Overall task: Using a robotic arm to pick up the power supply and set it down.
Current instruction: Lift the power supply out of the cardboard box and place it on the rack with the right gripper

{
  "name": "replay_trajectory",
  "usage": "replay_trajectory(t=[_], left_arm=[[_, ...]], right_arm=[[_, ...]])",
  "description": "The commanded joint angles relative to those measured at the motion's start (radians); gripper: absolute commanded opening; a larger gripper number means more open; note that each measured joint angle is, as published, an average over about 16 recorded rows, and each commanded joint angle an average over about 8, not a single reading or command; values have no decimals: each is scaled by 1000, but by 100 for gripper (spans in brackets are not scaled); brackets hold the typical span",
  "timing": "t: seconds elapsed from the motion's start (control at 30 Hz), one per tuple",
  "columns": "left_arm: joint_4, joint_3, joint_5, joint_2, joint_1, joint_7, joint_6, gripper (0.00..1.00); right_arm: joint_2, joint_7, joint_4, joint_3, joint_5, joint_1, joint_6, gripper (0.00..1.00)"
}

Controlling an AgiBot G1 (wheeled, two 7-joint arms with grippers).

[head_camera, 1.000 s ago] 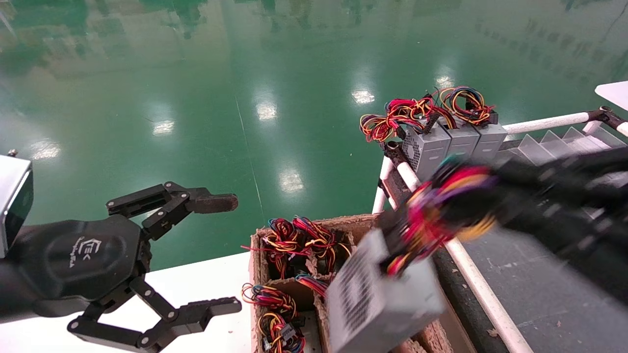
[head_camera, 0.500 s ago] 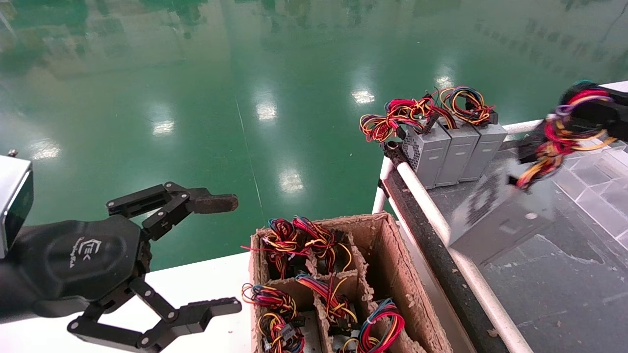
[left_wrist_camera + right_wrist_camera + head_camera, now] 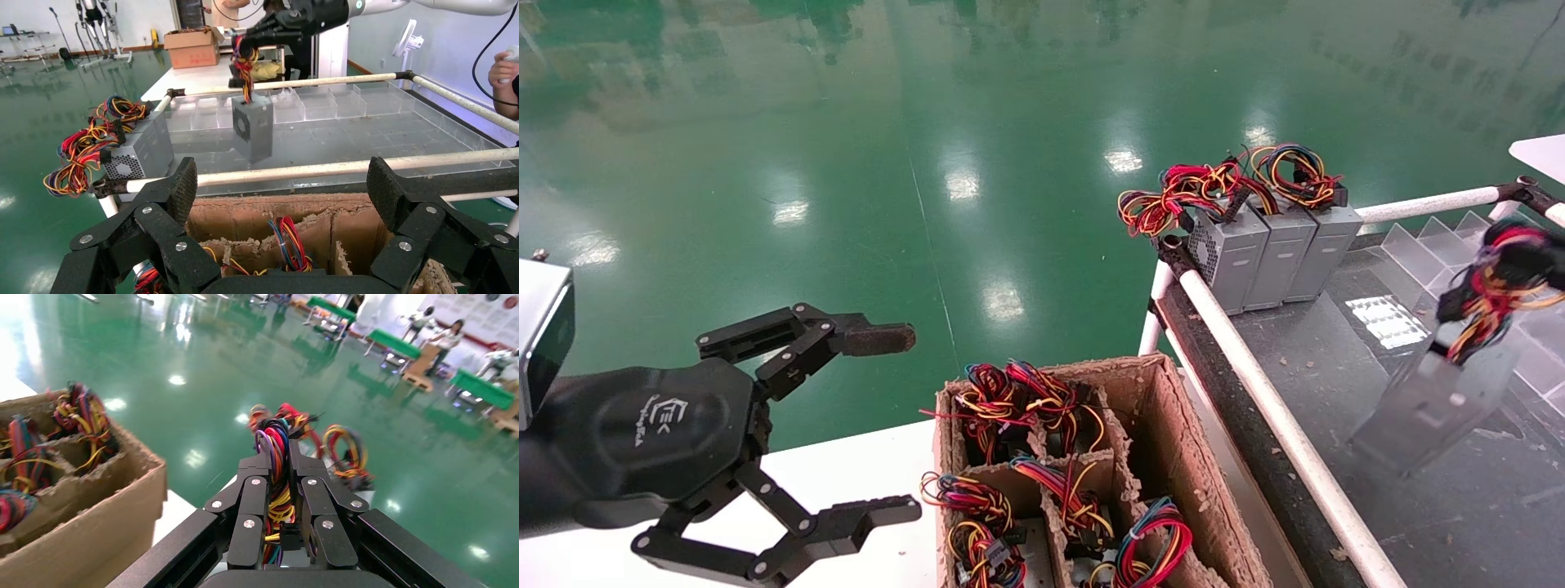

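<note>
The power supply (image 3: 1434, 400), a grey metal box with a fan grille, hangs tilted by its wire bundle (image 3: 1495, 286) low over the dark table (image 3: 1336, 351) at the right. I cannot tell whether it touches the surface. My right gripper (image 3: 1520, 261) is shut on the red, yellow and purple wires (image 3: 278, 447), which sit between its fingers (image 3: 254, 496). The left wrist view shows the power supply (image 3: 253, 125) dangling beyond the white rail. My left gripper (image 3: 907, 420) is parked at the left over the white table, open and empty.
Three more grey supplies (image 3: 1271, 245) with wire loops stand at the dark table's far left corner. A white rail (image 3: 1254, 384) edges that table. A torn cardboard box (image 3: 1164, 425) with dividers holds several wire bundles. Clear plastic dividers (image 3: 1426, 237) line the back right.
The right gripper carried the power supply from above the cardboard box, rightward over the rail, then lower over the dark table. The left arm stayed still.
</note>
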Motion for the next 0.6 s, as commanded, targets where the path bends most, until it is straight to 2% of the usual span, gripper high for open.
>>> replay_trajectory(t=[0.03, 0.3, 0.6], left_arm=[[0, 0, 0, 0, 0, 0, 0, 100], [0, 0, 0, 0, 0, 0, 0, 100], [0, 0, 0, 0, 0, 0, 0, 100]], right_arm=[[-8, 1, -3, -7, -6, -7, 0, 0], [-74, 6, 56, -47, -112, 64, 90, 0], [-187, 44, 60, -106, -245, 206, 168, 0]])
